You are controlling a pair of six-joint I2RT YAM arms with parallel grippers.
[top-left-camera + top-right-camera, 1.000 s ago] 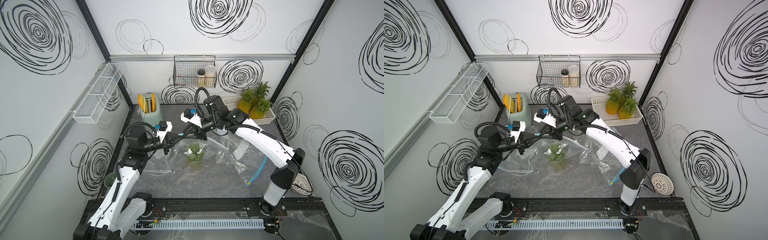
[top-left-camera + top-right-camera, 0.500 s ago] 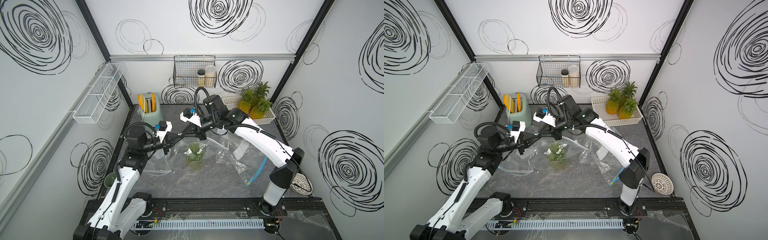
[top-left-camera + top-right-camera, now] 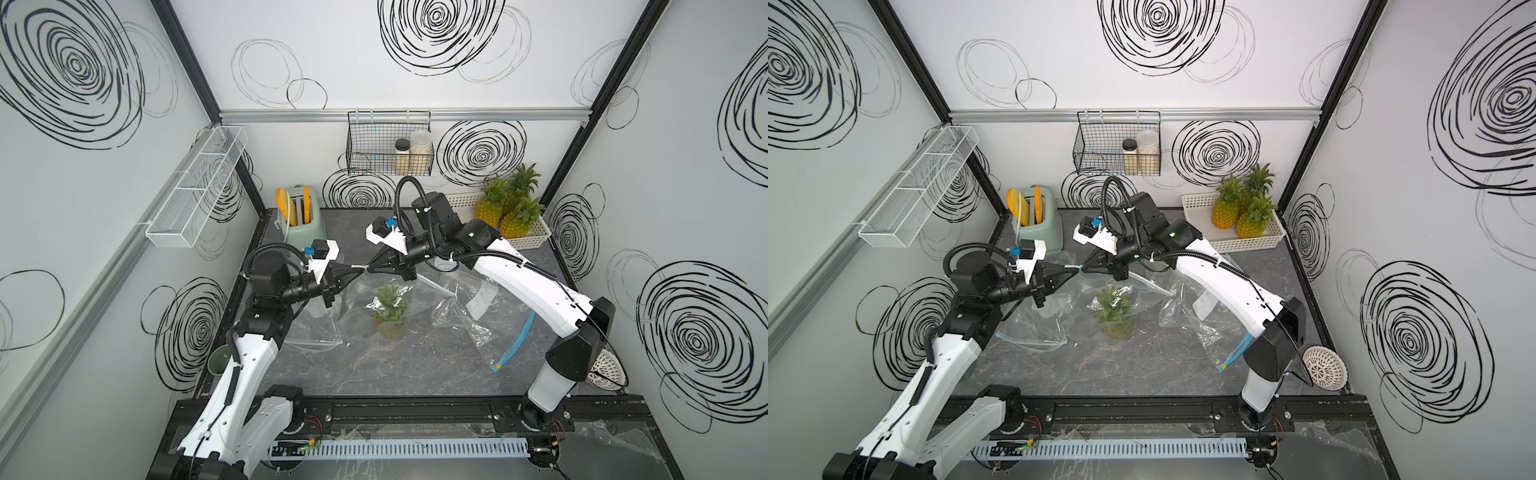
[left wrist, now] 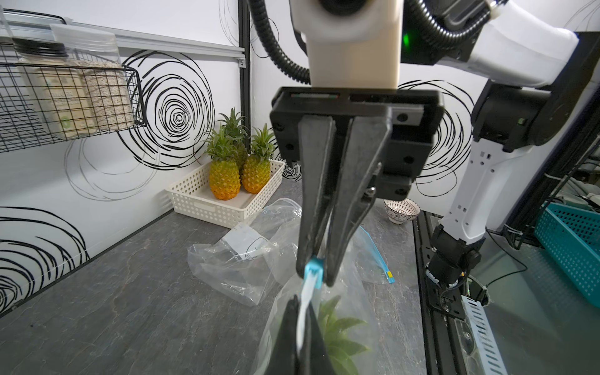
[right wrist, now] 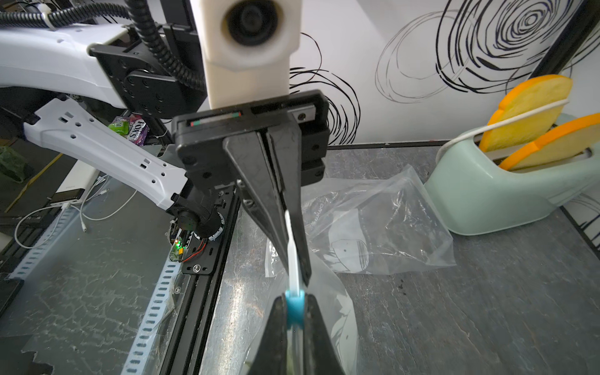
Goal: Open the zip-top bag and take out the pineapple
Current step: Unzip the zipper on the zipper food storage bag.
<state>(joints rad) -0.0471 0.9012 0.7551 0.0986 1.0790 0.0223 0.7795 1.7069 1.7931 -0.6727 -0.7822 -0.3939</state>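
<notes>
A clear zip-top bag hangs over the table with a small pineapple standing inside it; both top views show its green crown. My left gripper is shut on the bag's white zip strip. Tip to tip with it, my right gripper is shut on the blue slider of that strip. In the left wrist view, the left gripper pinches the strip just below the slider. Pineapple leaves show through the plastic.
Empty clear bags lie left and right of the held one. A mint toaster stands at the back left. A white basket with pineapples sits back right. A patterned bowl is at the right edge.
The right gripper's jaws have closed onto the blue slider. Both arms stay almost where they were, and the left grip is unchanged.
</notes>
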